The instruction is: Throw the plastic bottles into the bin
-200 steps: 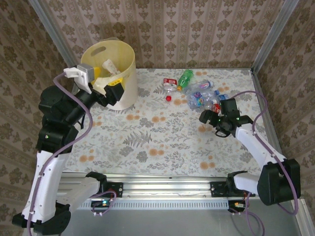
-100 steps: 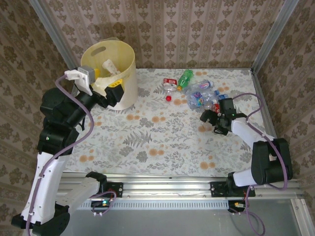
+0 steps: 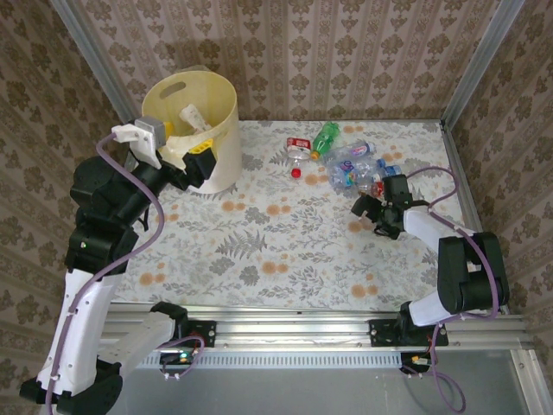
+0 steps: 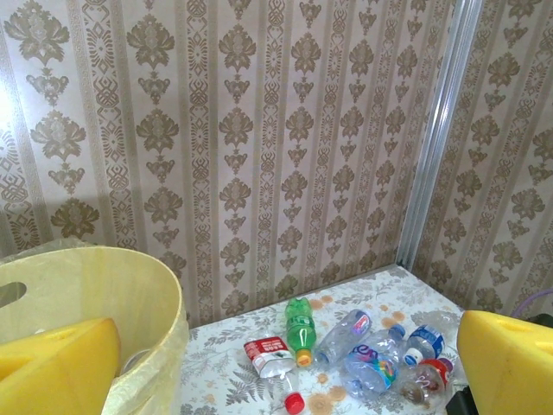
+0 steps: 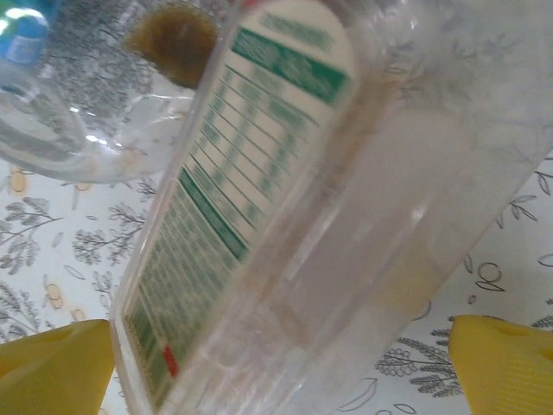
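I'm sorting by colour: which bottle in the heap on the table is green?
The green bottle at the far end of the heap, beside the crushed red-labelled bottle; the rest look clear.

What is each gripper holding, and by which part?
Nothing. The left gripper is open; the open right gripper straddles a clear, green-labelled plastic bottle without gripping it.

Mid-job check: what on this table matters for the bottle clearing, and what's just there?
Job: bin; pile of bottles; green bottle; crushed red-labelled bottle; clear bottle with green-printed label.
Just there: floral table cover; wallpapered walls; metal corner post; purple cables.
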`<state>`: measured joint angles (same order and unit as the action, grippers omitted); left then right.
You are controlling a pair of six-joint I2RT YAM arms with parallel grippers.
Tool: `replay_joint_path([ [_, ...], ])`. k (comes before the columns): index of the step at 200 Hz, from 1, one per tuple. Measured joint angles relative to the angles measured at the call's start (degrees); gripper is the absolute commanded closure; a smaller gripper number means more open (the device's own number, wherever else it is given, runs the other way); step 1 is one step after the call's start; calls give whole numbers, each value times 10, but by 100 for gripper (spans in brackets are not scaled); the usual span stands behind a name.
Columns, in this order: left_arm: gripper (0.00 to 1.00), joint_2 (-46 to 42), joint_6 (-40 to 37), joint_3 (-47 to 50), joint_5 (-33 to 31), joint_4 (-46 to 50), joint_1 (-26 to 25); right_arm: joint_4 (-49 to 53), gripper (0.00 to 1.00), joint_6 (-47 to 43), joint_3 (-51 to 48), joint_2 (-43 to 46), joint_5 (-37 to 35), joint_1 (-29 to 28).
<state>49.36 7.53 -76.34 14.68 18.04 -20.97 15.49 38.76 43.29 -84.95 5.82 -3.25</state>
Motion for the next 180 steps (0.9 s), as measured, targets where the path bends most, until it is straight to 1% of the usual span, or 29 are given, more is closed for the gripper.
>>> replay_joint_path([
  [39, 0, 0, 0, 6, 0, 0, 0, 0, 2, 0, -10, 3, -5, 3],
  [72, 0, -2, 0, 10, 0, 0, 0, 0, 7, -2, -10, 3, -7, 12],
  [116, 0, -4, 0, 14, -2, 0, 0, -2, 11, -11, -11, 3, -13, 15],
  [136, 0, -4, 0, 14, -2, 0, 0, -3, 10, -11, -15, 3, -16, 17],
  [157, 0, -4, 0, 14, -2, 0, 0, -2, 5, -12, -18, 9, -20, 22],
  [180, 0, -4, 0, 14, -2, 0, 0, -1, 5, -14, -18, 21, -24, 27],
])
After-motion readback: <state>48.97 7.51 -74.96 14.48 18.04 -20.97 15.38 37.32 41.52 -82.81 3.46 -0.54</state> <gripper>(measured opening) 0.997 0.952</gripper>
